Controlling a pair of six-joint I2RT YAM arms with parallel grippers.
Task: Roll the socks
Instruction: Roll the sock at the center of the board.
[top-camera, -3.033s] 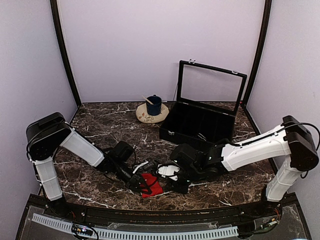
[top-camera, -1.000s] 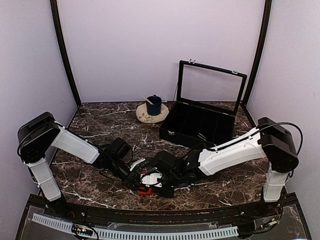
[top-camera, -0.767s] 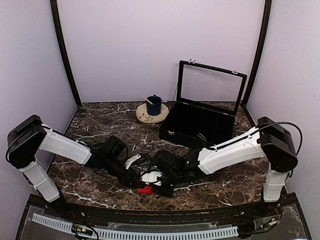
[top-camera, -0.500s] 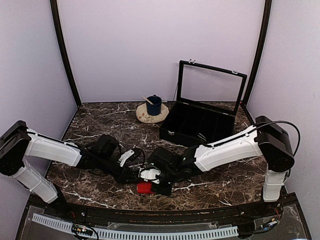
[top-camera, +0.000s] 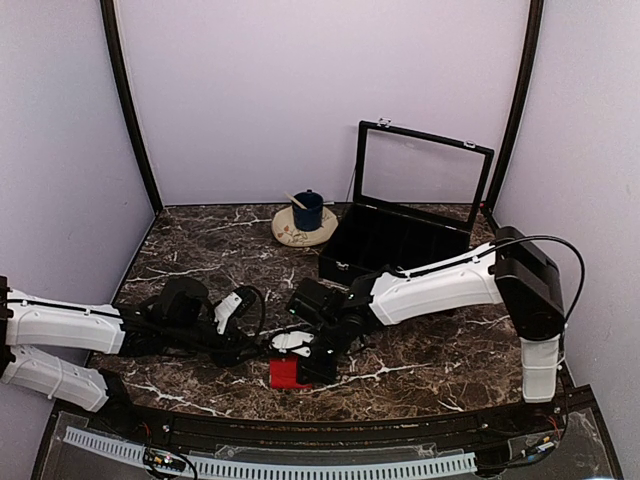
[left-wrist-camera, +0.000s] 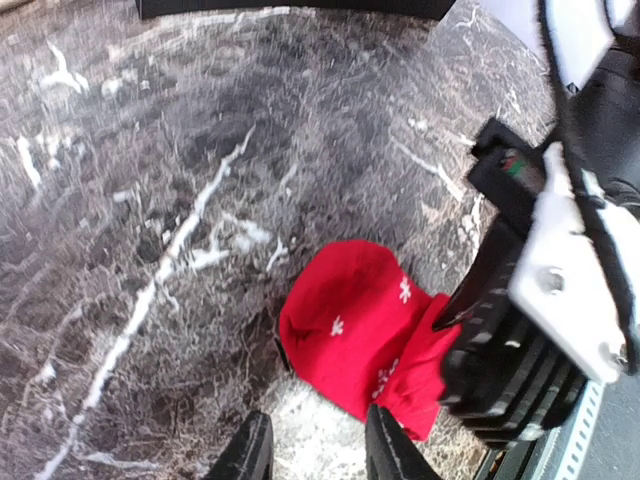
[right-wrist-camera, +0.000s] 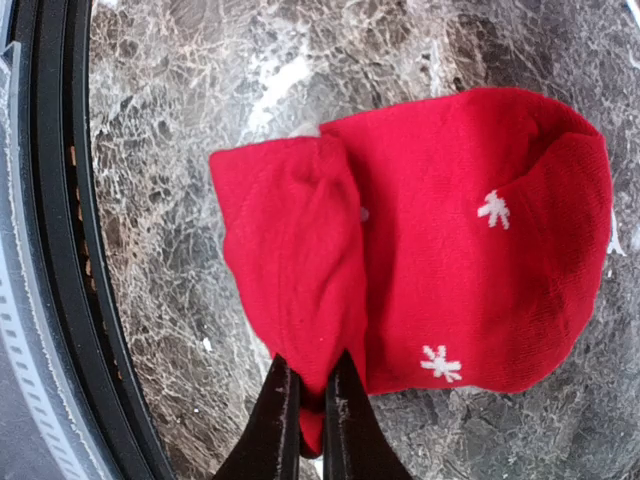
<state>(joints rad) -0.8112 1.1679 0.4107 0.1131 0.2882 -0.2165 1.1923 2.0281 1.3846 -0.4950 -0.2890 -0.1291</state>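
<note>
A red sock (right-wrist-camera: 450, 250) with white snowflakes lies folded on the marble table, near the front edge (top-camera: 287, 373). My right gripper (right-wrist-camera: 307, 420) is shut on a bunched fold at the sock's near end, seen from above at the sock's right side (top-camera: 308, 366). In the left wrist view the red sock (left-wrist-camera: 355, 335) sits just ahead of my left gripper (left-wrist-camera: 315, 455), which is open with only bare table between its fingers. A thin black strip (left-wrist-camera: 283, 355) shows under the sock's left edge. From above, my left gripper (top-camera: 256, 349) sits left of the sock.
A black compartment box (top-camera: 395, 250) with its clear lid raised stands at the back right. A blue mug (top-camera: 307, 210) on a pale plate (top-camera: 290, 235) sits at the back centre. The table's black front rail (right-wrist-camera: 50, 250) runs close beside the sock.
The left arm has lifted its gripper a little and drawn back to the left, staying beside the sock. The right arm has reached further left, holding the red sock, which has shifted slightly.
</note>
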